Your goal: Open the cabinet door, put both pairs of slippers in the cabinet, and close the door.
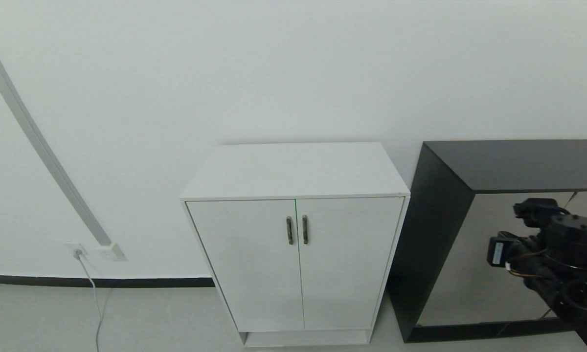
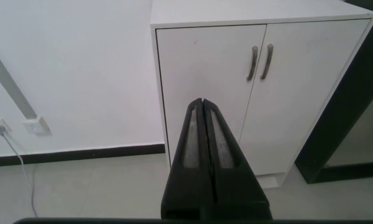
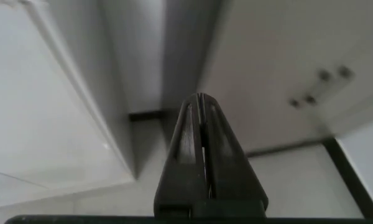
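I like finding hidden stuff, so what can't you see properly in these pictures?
Inside of the white cabinet: head view, hidden behind its shut doors.
Black unit: head view, cut off by the right edge.
Cable: head view, runs off the bottom edge.

Head view looks down on the cabinet [image 1: 249, 264]; left wrist view shares it from nearer.
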